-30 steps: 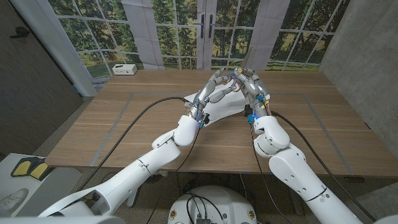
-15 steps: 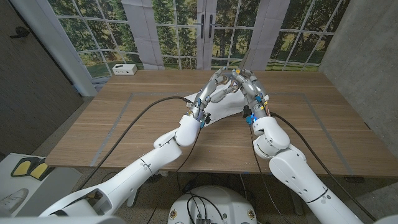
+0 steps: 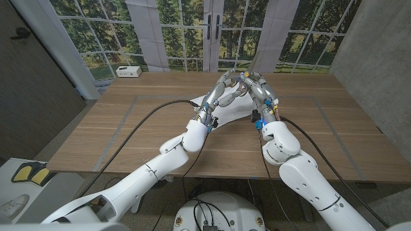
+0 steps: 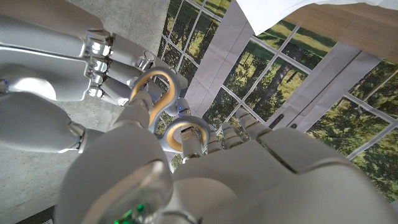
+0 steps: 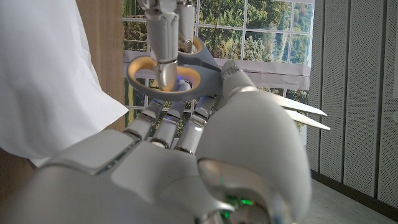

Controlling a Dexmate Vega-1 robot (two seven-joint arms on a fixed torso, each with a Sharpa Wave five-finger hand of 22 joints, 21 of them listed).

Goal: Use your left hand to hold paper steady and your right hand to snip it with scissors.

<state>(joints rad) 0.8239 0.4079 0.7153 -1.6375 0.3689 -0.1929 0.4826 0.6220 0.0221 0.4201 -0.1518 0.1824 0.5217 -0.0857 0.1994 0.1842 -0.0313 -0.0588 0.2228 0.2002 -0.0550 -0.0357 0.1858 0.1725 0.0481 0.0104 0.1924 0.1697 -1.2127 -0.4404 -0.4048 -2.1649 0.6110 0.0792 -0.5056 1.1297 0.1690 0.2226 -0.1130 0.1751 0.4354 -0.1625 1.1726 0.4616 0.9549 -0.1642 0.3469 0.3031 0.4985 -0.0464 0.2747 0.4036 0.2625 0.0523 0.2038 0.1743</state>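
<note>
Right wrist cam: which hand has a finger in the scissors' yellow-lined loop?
The left hand: its finger comes in from the far side into the scissors loop. The right hand only reaches the handle from outside.

We are finding no readable text, label, brand, number or sign. We are seeing white box (image 3: 129, 71) at table's far left edge, its markings too small to read. Nothing legible is showing on scissors (image 5: 186, 76) or paper (image 3: 231, 110).
</note>
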